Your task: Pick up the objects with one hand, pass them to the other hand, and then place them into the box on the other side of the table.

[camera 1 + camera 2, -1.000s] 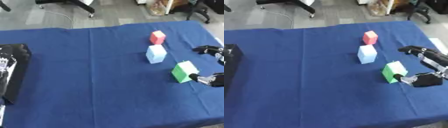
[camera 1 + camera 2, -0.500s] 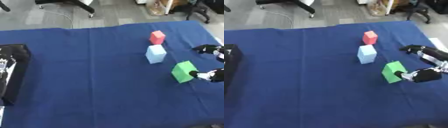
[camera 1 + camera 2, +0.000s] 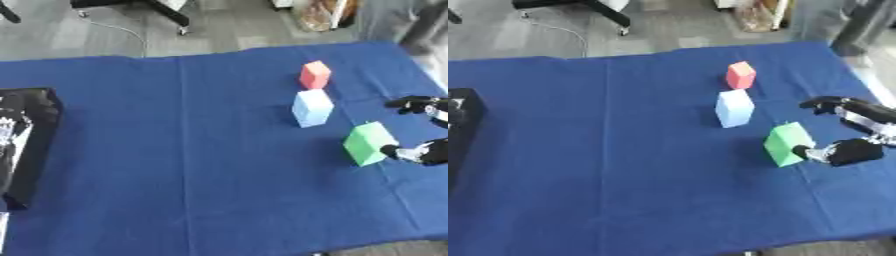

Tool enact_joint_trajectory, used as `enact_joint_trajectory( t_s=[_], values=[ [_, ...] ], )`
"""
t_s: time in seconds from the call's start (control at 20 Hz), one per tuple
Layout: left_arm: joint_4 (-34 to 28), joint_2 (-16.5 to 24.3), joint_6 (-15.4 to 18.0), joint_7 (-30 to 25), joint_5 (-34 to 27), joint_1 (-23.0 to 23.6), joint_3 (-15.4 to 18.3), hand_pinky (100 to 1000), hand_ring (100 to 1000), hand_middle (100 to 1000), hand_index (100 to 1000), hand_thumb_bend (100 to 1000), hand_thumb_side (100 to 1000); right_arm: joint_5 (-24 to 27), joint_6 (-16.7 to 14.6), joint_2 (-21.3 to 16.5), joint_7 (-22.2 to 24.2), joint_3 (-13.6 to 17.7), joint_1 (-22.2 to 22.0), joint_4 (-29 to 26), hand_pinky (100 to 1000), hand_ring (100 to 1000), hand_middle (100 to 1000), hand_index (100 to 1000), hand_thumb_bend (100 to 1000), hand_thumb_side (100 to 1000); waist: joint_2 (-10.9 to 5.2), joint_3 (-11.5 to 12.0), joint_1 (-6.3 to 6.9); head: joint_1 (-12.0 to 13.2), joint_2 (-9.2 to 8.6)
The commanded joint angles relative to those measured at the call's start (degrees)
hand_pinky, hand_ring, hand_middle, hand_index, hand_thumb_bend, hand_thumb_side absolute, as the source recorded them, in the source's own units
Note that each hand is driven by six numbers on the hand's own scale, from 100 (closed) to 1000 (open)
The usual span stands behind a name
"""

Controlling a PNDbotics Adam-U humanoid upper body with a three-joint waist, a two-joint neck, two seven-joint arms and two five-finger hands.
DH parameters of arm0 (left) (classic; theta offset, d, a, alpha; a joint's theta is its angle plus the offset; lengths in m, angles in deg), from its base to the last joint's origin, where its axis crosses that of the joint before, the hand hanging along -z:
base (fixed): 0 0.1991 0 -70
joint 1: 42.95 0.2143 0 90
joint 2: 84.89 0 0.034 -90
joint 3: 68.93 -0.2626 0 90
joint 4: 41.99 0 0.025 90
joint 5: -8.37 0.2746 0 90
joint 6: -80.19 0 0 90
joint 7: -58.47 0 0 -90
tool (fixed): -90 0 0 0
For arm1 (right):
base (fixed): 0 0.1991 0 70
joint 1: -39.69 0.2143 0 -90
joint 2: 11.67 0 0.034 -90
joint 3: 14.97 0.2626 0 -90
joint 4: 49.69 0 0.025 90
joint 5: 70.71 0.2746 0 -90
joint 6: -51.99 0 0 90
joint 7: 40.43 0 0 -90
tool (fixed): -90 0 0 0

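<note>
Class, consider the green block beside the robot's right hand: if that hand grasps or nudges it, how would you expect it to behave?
The green block looks flat-faced and boxy, so it should probably slide or tip, not roll. It keeps crisp edges, suggesting stiffness. The right hand spans it easily, so it is likely light, though that cannot be confirmed.

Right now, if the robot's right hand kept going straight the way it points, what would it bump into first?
The green block. The right hand reaches leftward from the right edge, its thumb tip right at the block's near side. Whether it already touches is hard to tell.
</note>
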Motion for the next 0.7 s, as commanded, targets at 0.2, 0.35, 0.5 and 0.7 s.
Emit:
enact_joint_trajectory(
  t_s=[0.2,0.35,0.5,0.7],
  values=[
    [-0.63,1.12,0.19,-0.26,-0.35,-0.55,-0.01,663,624,593,724,346,857,-0.34,-0.5,-2.64,1.58,0.05,1.45,0.85,917,903,926,976,423,563,0.14,0.06,-0.71,-0.23,-0.15],
    [-0.65,1.08,0.22,-0.31,-0.39,-0.62,-0.03,662,624,593,724,346,857,-0.44,-0.68,-2.9,2.19,-0.29,2.36,1.75,916,900,921,976,422,556,0.18,0.12,-0.67,-0.33,-0.15],
    [-0.64,1.03,0.24,-0.39,-0.43,-0.68,-0.08,663,625,593,724,345,858,-0.61,-0.82,-3.08,2.95,-0.75,3.47,3.1,916,904,920,976,421,550,0.25,0.19,-0.59,-0.49,-0.15],
    [-0.66,0.92,0.27,-0.44,-0.48,-0.78,-0.09,663,625,593,724,344,858,-1.03,-0.98,-3.17,3.9,-1.31,4.82,5.57,915,906,922,975,420,546,0.33,0.34,-0.45,-0.65,-0.15]
  ],
)
